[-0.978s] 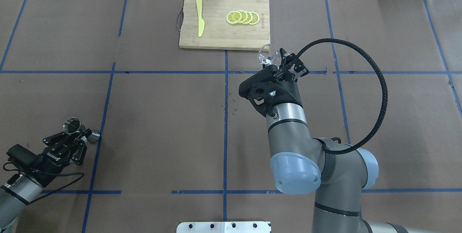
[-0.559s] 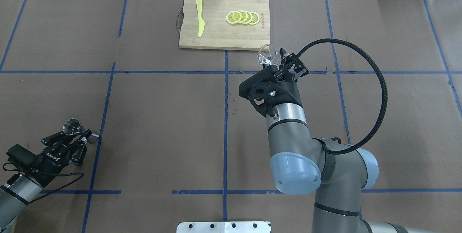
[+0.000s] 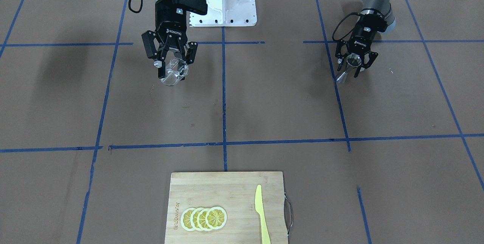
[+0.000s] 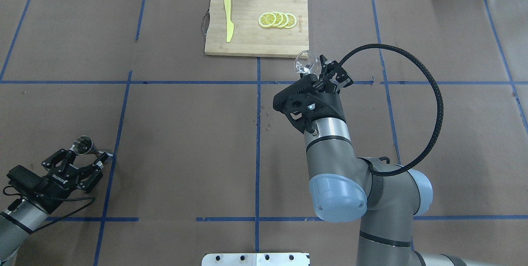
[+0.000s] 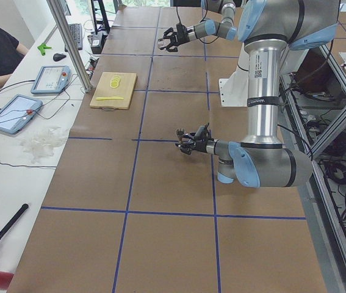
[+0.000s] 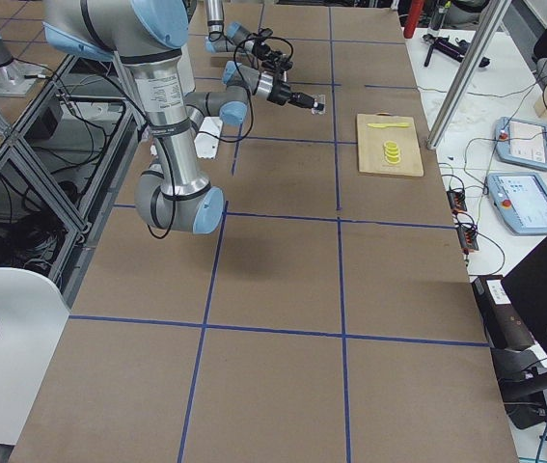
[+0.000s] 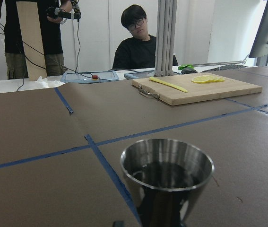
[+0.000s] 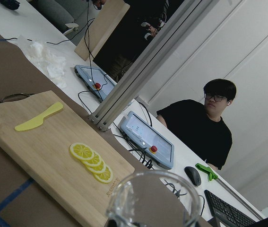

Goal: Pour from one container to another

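Your right gripper (image 3: 173,70) clamps the glass measuring cup (image 3: 170,78), raised over the table's right half, probably for carrying. Your left gripper (image 4: 87,155), jaws spread, flanks the jigger (image 4: 82,144) by the left edge, seemingly as the pouring target.

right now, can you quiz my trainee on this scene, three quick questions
1. True or false: the right tool holds the glass cup.
2. Which tool is at the jigger? A left tool; B right tool.
3. How many lemon slices lie on the cutting board?
Key: 1 true; 2 A; 3 four.
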